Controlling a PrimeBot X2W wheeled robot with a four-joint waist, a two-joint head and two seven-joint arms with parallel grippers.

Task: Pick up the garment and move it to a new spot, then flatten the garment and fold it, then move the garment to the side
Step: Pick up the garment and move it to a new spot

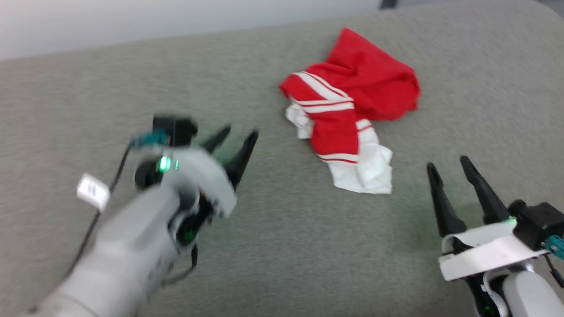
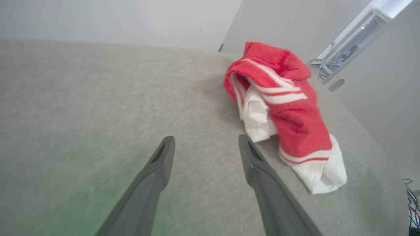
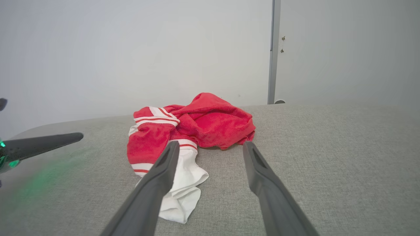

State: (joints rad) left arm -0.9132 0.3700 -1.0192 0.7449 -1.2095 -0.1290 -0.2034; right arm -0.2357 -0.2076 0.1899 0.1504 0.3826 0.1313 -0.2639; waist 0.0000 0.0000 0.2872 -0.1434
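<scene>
The garment (image 1: pixel 352 105) lies crumpled in a heap on the grey padded surface, red with white sleeve parts and striped trim; no lettering shows. My left gripper (image 1: pixel 240 132) is open and empty, to the left of the heap and apart from it. In the left wrist view the garment (image 2: pixel 285 111) sits just right of the left gripper (image 2: pixel 206 141). Lower right of the heap, my right gripper (image 1: pixel 447 165) stands open, holding nothing. From the right wrist, the garment (image 3: pixel 183 134) lies just beyond the right gripper (image 3: pixel 211 146), its white sleeve nearest the left finger.
The grey padded surface (image 1: pixel 286 246) stretches across the view, its far edge (image 1: pixel 132 42) meeting a pale wall. A white tag (image 1: pixel 92 190) and a black cable hang from my left arm. A finger of my left gripper (image 3: pixel 42 144) enters the right wrist view at left.
</scene>
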